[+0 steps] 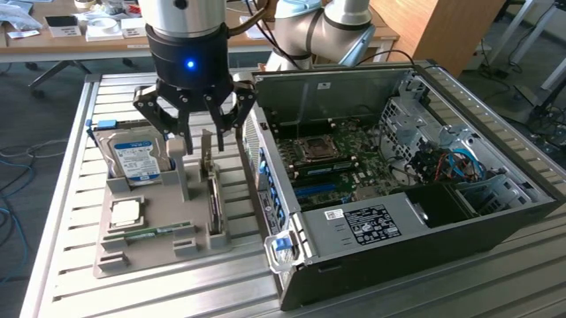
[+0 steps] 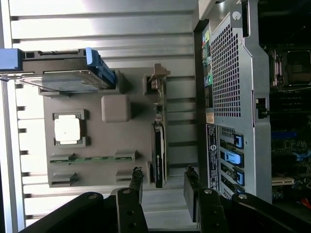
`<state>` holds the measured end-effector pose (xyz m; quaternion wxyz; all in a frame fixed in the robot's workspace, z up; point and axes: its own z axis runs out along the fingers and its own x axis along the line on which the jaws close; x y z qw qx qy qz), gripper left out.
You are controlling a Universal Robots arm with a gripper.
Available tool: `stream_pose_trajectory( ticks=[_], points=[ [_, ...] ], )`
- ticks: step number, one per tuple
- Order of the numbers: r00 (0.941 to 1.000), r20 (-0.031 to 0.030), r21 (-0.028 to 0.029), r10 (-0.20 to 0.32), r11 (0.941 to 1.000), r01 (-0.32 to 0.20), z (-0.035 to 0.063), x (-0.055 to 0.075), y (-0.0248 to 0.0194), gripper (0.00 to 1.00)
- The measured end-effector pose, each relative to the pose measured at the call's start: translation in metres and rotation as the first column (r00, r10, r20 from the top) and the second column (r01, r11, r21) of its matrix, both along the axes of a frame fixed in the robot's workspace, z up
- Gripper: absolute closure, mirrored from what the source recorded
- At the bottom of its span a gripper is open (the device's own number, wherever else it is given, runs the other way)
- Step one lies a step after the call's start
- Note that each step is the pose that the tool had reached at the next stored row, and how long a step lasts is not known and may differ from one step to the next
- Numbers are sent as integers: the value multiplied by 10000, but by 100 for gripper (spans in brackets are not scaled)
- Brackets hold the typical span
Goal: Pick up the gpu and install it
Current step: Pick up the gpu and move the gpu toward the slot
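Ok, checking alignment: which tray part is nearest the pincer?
The gpu, the dark card on edge beside the case; hard drive, CPU and RAM sit further off.

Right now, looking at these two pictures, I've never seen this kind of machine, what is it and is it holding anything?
It is a robot arm with a gripper, open and holding nothing, above a grey tray on a slatted metal table. One picture is from a camera off the arm, the other from a camera on its wrist, looking down. The tray holds a hard drive, a processor chip, a memory stick and the gpu, standing on edge. Beside the tray lies an open computer case.
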<state>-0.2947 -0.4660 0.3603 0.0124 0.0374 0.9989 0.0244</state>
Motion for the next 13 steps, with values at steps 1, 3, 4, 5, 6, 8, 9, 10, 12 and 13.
stream_pose_trajectory(
  ticks=[1,3,4,5,6,8,9,10,12,13],
  points=[
    [10000,0,1,0,10000,0,-14,0,0,53],
    [10000,0,0,0,10000,0,-41,0,0,53],
    [10000,0,0,-1,10000,1,-57,0,0,53],
    [10000,0,0,0,10000,0,-72,0,0,53],
    [10000,0,0,0,10000,0,-88,0,0,53],
    [10000,0,0,0,10000,0,-119,0,0,53],
    [10000,0,0,0,10000,0,-134,0,0,53],
    [10000,1,0,0,10000,0,-150,0,0,53],
    [10000,0,0,0,10000,0,-179,0,0,53],
    [10000,0,0,0,10000,0,-192,0,0,53]
  ],
)
